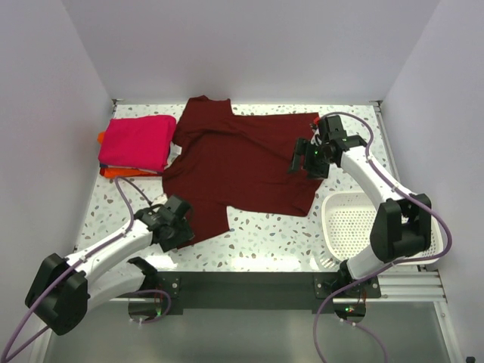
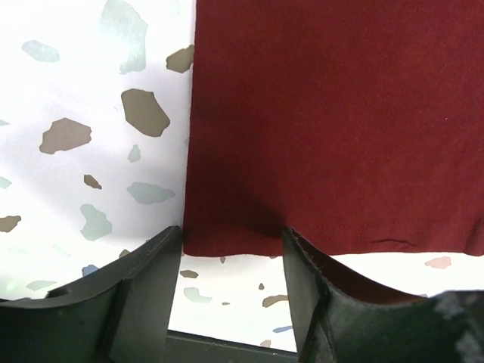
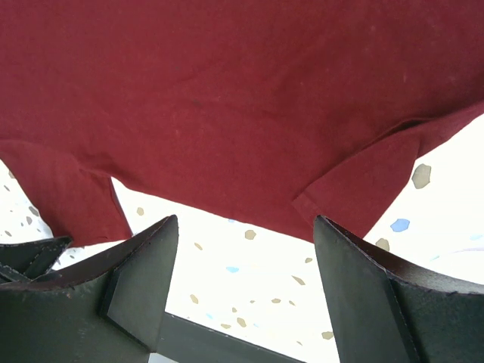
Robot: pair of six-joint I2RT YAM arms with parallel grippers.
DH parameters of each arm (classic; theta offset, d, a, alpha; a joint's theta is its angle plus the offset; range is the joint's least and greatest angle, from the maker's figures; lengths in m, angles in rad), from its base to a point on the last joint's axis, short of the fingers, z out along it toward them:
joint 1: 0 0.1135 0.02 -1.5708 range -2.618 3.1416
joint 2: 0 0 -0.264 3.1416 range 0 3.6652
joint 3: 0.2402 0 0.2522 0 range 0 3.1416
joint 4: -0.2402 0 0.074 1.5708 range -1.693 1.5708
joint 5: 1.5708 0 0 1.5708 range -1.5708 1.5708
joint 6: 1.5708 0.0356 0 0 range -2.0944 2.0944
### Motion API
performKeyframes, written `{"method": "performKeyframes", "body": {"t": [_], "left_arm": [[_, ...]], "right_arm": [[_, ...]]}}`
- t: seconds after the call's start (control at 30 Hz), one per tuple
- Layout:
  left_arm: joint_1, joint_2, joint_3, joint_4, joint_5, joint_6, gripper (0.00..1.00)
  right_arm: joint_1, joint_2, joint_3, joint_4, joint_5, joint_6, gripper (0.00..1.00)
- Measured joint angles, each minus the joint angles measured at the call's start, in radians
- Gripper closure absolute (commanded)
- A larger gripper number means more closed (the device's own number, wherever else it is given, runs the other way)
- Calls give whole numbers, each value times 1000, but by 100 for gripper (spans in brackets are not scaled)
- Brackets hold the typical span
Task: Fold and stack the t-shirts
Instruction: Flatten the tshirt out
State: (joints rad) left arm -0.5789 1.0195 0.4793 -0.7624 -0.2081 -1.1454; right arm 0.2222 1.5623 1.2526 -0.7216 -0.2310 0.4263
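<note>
A dark maroon t-shirt (image 1: 242, 162) lies spread flat across the middle of the speckled table. My left gripper (image 1: 185, 227) is low at the corner of its near-left sleeve. In the left wrist view the sleeve's corner (image 2: 227, 238) lies between the tips of the left gripper (image 2: 231, 236), whose jaws stand apart with bare table showing between them. My right gripper (image 1: 302, 160) hovers open at the shirt's right side. In the right wrist view the right gripper (image 3: 246, 223) is empty, just short of the shirt's edge and a sleeve (image 3: 363, 189). A folded magenta-pink t-shirt (image 1: 136, 142) rests on a folded orange one (image 1: 113, 172) at the back left.
A white slotted basket (image 1: 352, 223) sits at the near right, beside the right arm's base. White walls close in the table on the left, back and right. A dark rail (image 1: 249, 283) runs along the near edge.
</note>
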Motion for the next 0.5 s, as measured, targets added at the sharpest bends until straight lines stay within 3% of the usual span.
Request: {"method": "performKeyframes", "body": {"t": [0.17, 0.3, 0.5], "left_arm": [[-13, 5, -2, 3, 1, -15, 58], [-14, 7, -5, 5, 5, -23, 80], [-18, 28, 5, 5, 7, -20, 100]], "right_arm": [[0, -1, -2, -1, 0, 0, 25], [0, -3, -3, -1, 0, 0, 25], [0, -16, -26, -5, 4, -1, 25]]}}
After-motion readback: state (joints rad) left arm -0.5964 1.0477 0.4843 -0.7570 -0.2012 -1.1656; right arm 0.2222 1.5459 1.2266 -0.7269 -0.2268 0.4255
